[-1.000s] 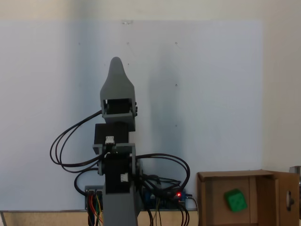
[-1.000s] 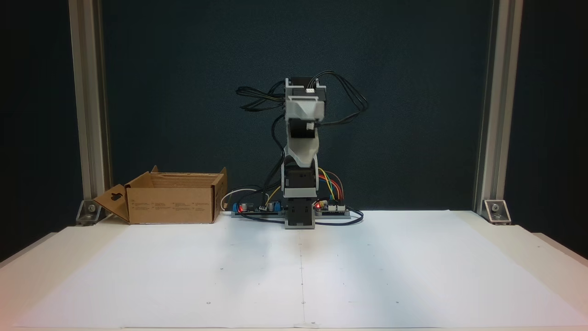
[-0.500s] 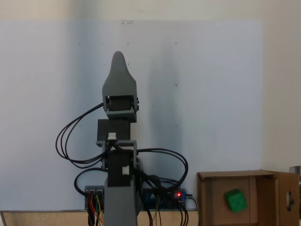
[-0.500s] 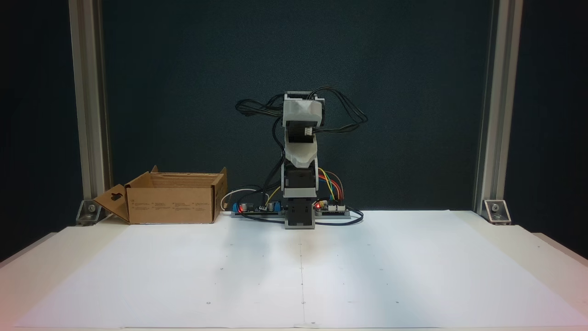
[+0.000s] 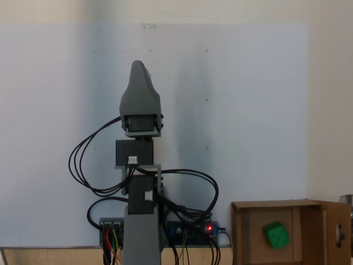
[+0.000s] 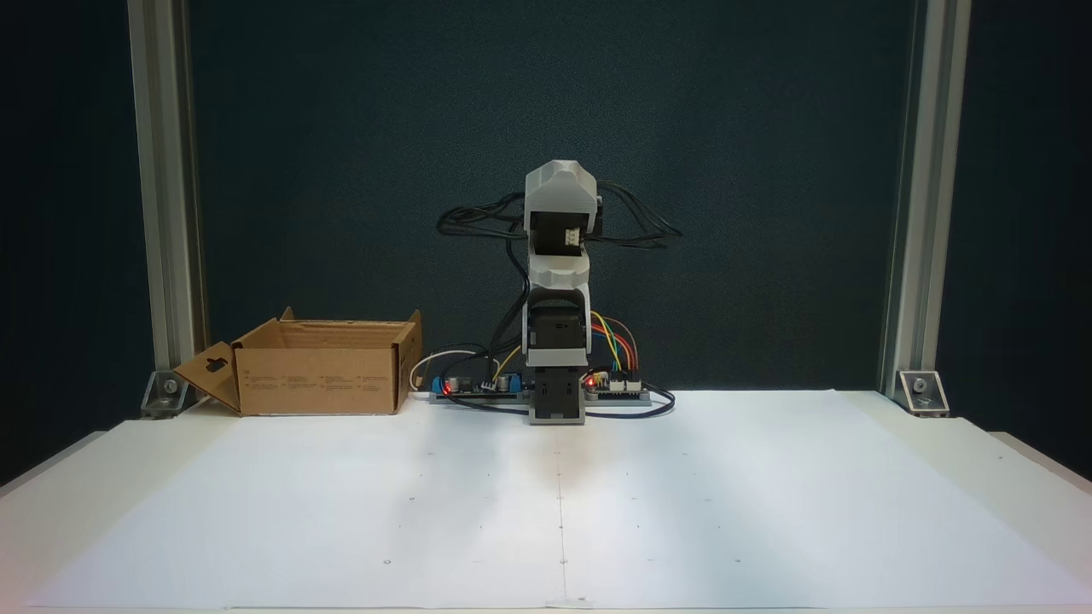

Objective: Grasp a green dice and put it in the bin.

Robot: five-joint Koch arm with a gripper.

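The arm's fingers (image 5: 138, 69) taper to one grey tip, jaws stacked one behind the other, so whether they are parted cannot be told. The folded arm (image 6: 558, 290) stands at the back of the white tabletop (image 6: 682, 512). The green dice (image 5: 276, 234) lies inside the bin (image 5: 240, 232), well apart from the fingers

The arm (image 6: 558, 290) consists of grey printed shells enclosing black servo blocks with small white connectors. Black cables (image 5: 88, 171) loop from its sides. At the base (image 6: 556, 401), boards carry red indicator lights and a fan of coloured wires (image 6: 616, 341).
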